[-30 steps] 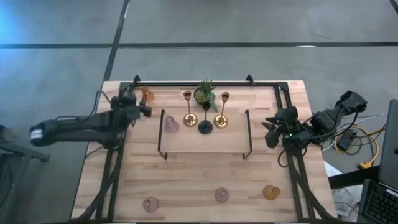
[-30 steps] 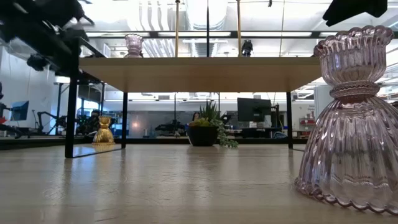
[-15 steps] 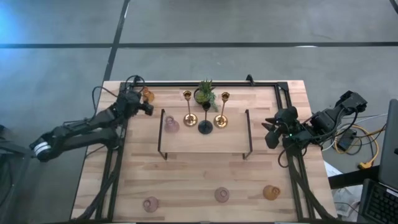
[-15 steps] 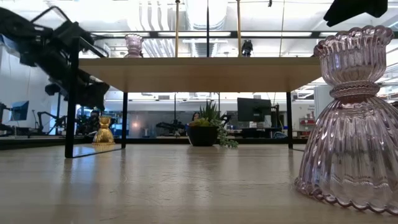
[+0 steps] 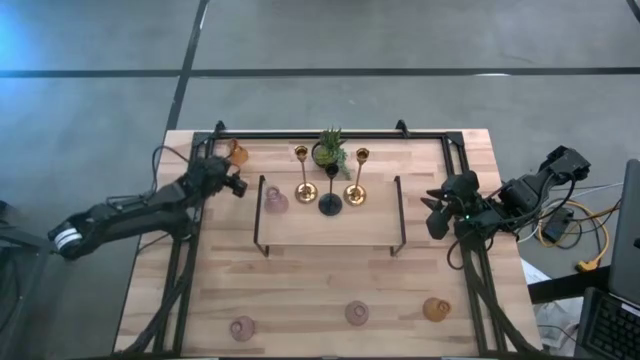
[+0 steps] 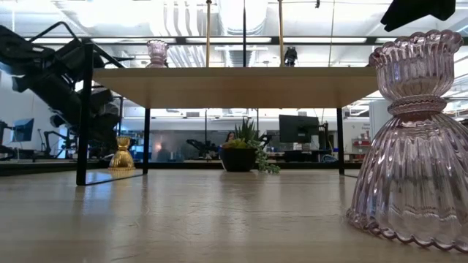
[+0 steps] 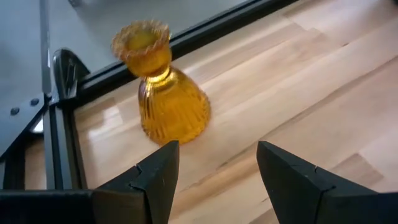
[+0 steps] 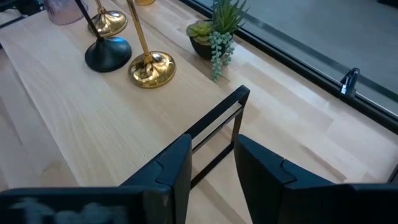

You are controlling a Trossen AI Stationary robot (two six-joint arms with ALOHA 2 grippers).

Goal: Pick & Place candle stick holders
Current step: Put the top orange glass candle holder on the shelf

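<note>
Left gripper (image 7: 214, 180) sits low at the bench (image 5: 330, 290)'s far-left corner, fingers spread wide with nothing between them, pointed at the amber holder (image 7: 163, 93). That squat glass piece stands upright just ahead of the fingertips, near but not touching, close to the black frame rail (image 7: 205, 34) along the far edge. From above, it sits at about eleven o'clock of the bench, with the left gripper (image 5: 225, 180) just toward six o'clock of it.

So I read this as the approach step of a pick: lined up, not yet around the glass. The next move calls for sliding forward until the fingers straddle the narrow waist or the flared base, then closing gently; ribbed glass may slip, and the rail behind leaves little room to overshoot.

Elsewhere, the raised shelf (image 5: 330, 225) at centre already carries two gold holders (image 5: 305, 190), the black holder (image 5: 330, 204) and one pink holder (image 5: 275, 200), with the potted plant (image 5: 330, 150) behind at twelve o'clock. Along the near edge at six o'clock, three more wait: a pink one left (image 5: 242, 327), a pink one middle (image 5: 357, 313), an amber one right (image 5: 436, 309).

Right gripper (image 8: 211, 165) waits at three o'clock, off the shelf's end, fingers a narrow gap apart and holding nothing.
</note>
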